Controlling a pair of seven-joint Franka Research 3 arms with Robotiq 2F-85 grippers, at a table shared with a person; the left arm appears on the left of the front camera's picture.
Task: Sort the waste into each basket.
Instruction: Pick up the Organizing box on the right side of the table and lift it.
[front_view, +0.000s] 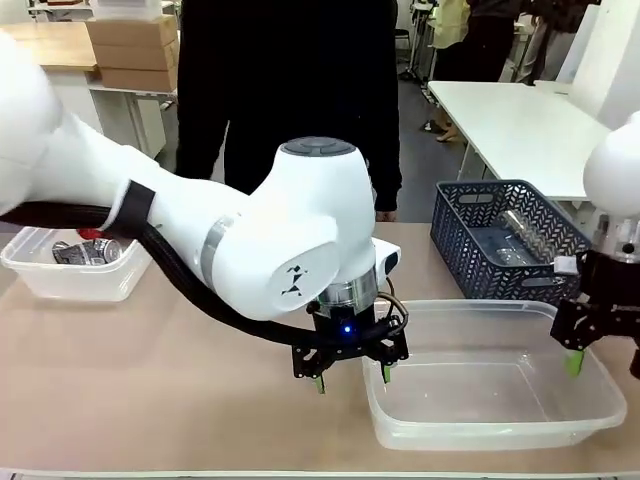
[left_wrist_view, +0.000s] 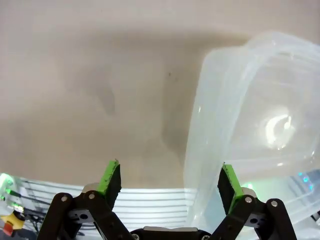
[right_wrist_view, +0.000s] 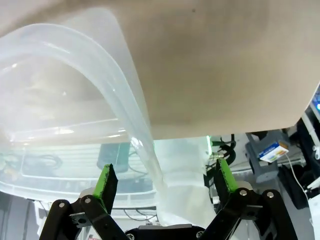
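The left end effector (front_view: 352, 381) hangs nearest, its green pads spread wide with a tub wall between them. It is just above the tan desk (front_view: 150, 390), at the middle of the left wall of a clear plastic tub (front_view: 470, 432). The right end effector (right_wrist_view: 164, 167) is released too. Its fingers stand either side of that tub's right-hand wall, though whether a pad touches the plastic is hard to tell.

A second clear tub (front_view: 30, 272) sits well apart at the desk's left edge and holds red and silver drink cans (front_view: 90, 250). A broad stretch of bare desk lies between the two tubs. Behind the near tub stands a dark blue mesh basket (front_view: 470, 215) with what looks like a clear bottle (front_view: 522, 232) inside.

A person in black (front_view: 290, 90) stands at the far edge. Cardboard boxes (front_view: 135, 50) sit beyond on the left and a white table (front_view: 510, 120) on the right.
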